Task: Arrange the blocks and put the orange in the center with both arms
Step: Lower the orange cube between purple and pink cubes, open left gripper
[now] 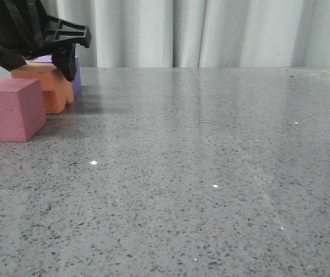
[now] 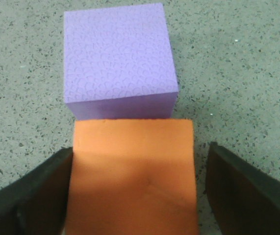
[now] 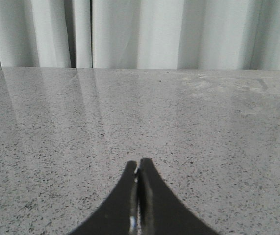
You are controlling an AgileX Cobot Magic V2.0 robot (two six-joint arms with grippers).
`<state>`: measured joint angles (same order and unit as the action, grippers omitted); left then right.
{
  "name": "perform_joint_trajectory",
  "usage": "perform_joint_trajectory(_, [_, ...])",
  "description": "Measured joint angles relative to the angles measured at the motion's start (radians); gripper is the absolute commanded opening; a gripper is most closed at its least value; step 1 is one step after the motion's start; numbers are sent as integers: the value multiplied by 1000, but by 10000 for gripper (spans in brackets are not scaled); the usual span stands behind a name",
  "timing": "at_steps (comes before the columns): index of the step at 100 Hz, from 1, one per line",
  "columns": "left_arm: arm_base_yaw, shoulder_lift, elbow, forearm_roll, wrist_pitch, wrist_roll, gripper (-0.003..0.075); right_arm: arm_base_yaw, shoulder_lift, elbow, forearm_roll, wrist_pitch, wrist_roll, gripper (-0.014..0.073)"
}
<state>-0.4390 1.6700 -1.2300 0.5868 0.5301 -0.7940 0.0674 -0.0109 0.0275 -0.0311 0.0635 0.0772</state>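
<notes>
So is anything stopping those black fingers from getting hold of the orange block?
Nothing visible is. The left gripper is open, with a finger on each side of the orange block. The purple block sits just beyond it, outside the fingers' path.

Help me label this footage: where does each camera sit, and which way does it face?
Front: low, facing forward over the table; left gripper shows.
Left wrist: on the left arm, looking down at the orange cube and purple cube; shares both with front.
Right wrist: facing the curtain; right gripper closed.
</notes>
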Motion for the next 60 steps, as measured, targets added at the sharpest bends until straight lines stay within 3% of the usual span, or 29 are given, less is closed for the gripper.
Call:
perform_joint_trajectory(42, [0,-133,2,-2,38,12,518,0,0,0,0,0,0,-67])
perform_joint_trajectory(60, [0,-299,2,-2,88,34,423,0,0,0,0,0,0,-67])
